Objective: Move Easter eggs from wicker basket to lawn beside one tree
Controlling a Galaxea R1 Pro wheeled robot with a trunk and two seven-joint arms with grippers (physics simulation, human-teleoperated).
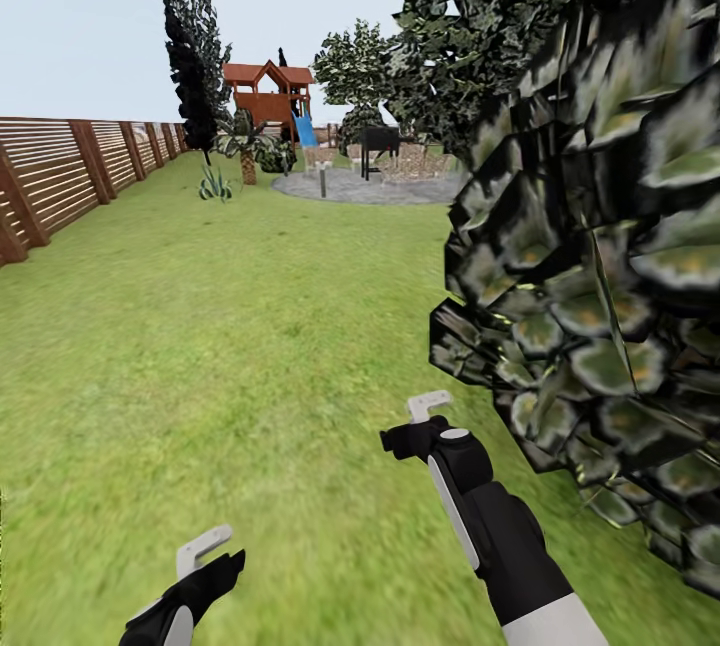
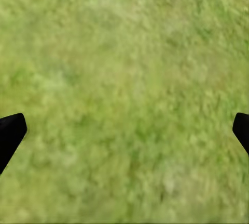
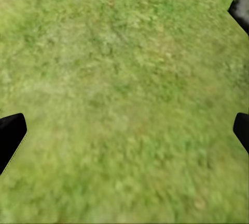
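The wide, mottled yellow-green lawn (image 1: 220,346) takes up most of the head view, running from the robot back to a grey gravel circle (image 1: 365,188). A brown horizontal-slat wooden fence (image 1: 60,171) borders it on the left. A dark, mottled green mass of leaves (image 1: 590,276), apparently a tree crown very close to the camera, covers the right side. Further off stand a thin dark tree (image 1: 195,56) and a red-brown wooden play tower (image 1: 268,91) with a blue slide.

The black-and-white right arm reaches forward, its right end effector (image 1: 428,408) hanging above bare grass near the foliage's edge. The left end effector (image 1: 203,550) sits lower in the head view, also above grass. Both wrist views look down on plain grass between dark fingertips (image 2: 11,133) set wide apart, so both end effectors appear released and empty.

The wicker basket and the three eggs are not visible, so their position cannot be told. The robot seems to be travelling across the garden, searching for or approaching the basket. The next move likely calls for turning the base or head until the basket is found, then driving near enough to reach in.
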